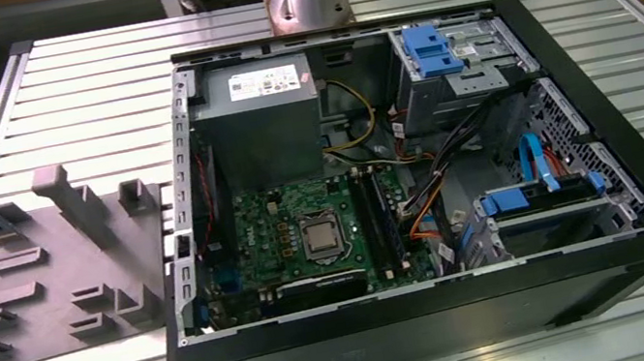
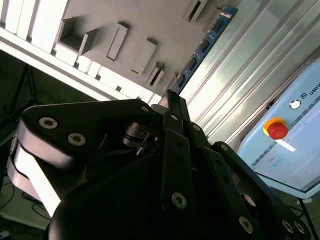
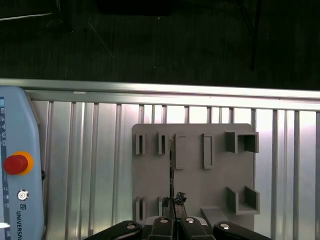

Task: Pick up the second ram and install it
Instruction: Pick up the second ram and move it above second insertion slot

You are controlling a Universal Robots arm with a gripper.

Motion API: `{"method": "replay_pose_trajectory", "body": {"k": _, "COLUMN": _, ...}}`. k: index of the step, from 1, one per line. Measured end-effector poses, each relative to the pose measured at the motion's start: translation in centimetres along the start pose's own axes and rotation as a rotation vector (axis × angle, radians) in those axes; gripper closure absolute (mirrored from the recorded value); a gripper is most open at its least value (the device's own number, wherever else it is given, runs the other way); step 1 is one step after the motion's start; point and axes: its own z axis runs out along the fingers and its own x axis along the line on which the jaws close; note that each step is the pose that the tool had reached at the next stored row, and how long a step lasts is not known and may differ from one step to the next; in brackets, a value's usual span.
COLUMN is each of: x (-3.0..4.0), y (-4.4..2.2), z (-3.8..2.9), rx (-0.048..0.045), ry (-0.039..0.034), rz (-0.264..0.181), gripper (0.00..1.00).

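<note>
We see hand (image 2: 169, 100) pinching second ram (image 2: 202, 46) by one end above grey holder tray (image 3: 192, 186); we'd want grip firm, stick straight, untwisted.

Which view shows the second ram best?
The second wrist view: the second ram shows its flat face and chips, held in the gripper. The first wrist view has it edge-on, a thin line. The exterior view places the gray fixture beside the case.
</note>
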Motion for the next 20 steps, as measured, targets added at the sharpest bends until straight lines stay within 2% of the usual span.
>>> {"method": "replay_pose_trajectory", "body": {"k": 20, "x": -0.03, "y": 0.04, "z": -1.40, "rx": 0.0000, "ry": -0.0010, "rz": 0.000, "gripper": 0.89}}
